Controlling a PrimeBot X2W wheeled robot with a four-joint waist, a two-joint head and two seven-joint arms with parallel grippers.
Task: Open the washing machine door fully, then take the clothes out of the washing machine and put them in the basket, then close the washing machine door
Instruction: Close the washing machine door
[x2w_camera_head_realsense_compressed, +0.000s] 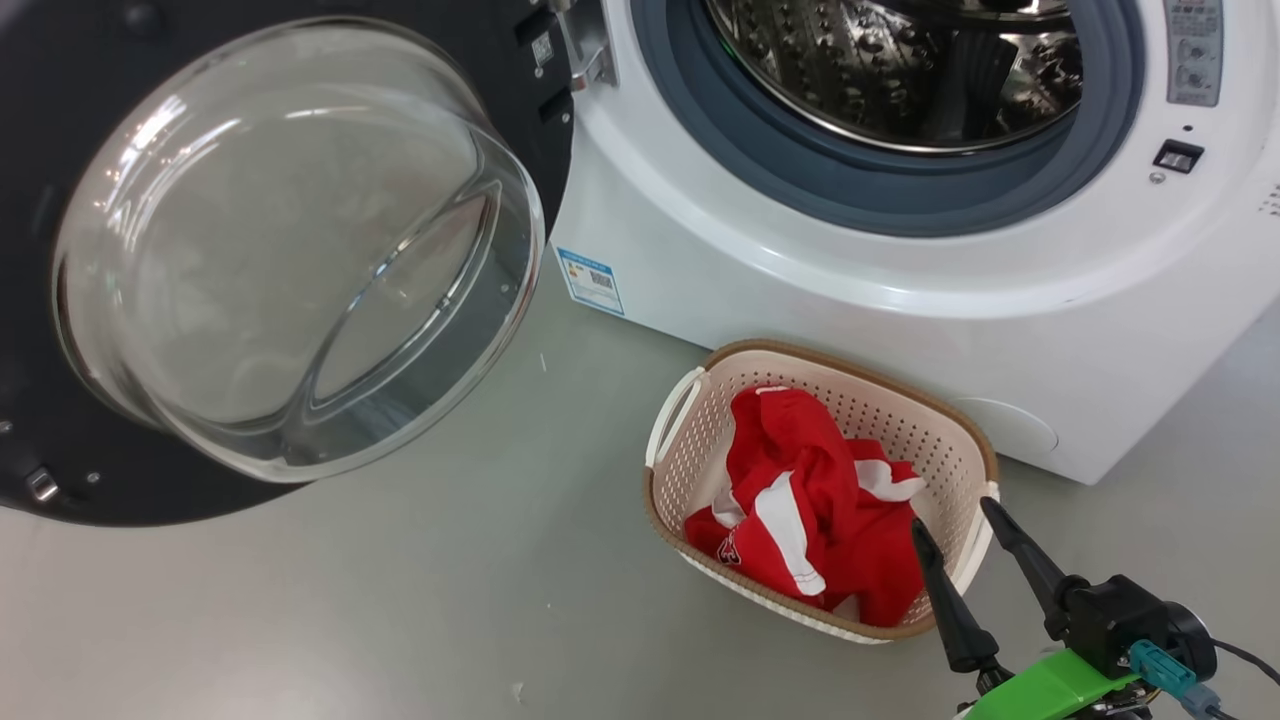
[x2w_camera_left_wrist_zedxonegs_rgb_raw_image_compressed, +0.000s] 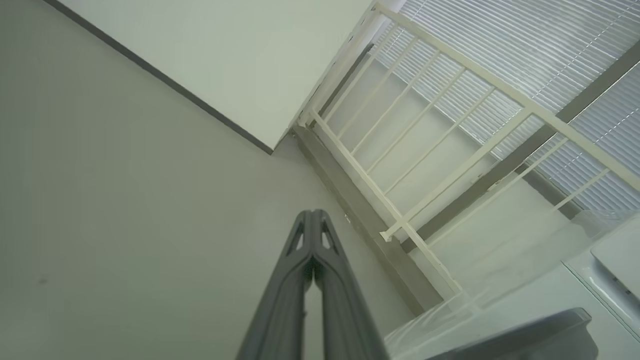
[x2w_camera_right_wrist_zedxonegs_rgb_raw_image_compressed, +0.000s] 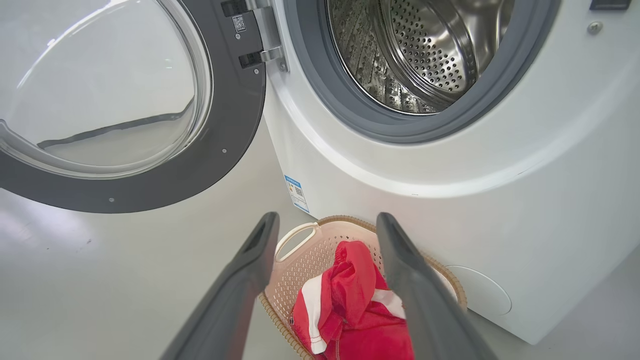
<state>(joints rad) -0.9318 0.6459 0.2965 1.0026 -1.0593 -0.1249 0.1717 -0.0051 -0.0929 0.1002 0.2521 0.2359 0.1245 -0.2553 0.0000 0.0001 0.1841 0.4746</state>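
Both my grippers hold nothing. My right gripper (x2w_camera_head_realsense_compressed: 950, 512) has its two dark fingers spread wide, tips over the near right corner of the basket (x2w_camera_head_realsense_compressed: 850, 365). The clothes (x2w_camera_head_realsense_compressed: 800, 500), red with white stripes, lie bunched inside the basket, heaped toward its near side. The basket stands on the grey floor (x2w_camera_head_realsense_compressed: 400, 600), just beside the lower front of the washing machine (x2w_camera_head_realsense_compressed: 800, 260). The washing machine door (x2w_camera_head_realsense_compressed: 290, 250) is swung wide to the left on its hinge, its glass bowl bulging toward me. The steel drum (x2w_camera_head_realsense_compressed: 900, 70) stands exposed behind the grey gasket. My left gripper (x2w_camera_left_wrist_zedxonegs_rgb_raw_image_compressed: 312, 215) has its fingers pressed together, pointing across bare floor toward a white railing (x2w_camera_left_wrist_zedxonegs_rgb_raw_image_compressed: 450, 150).
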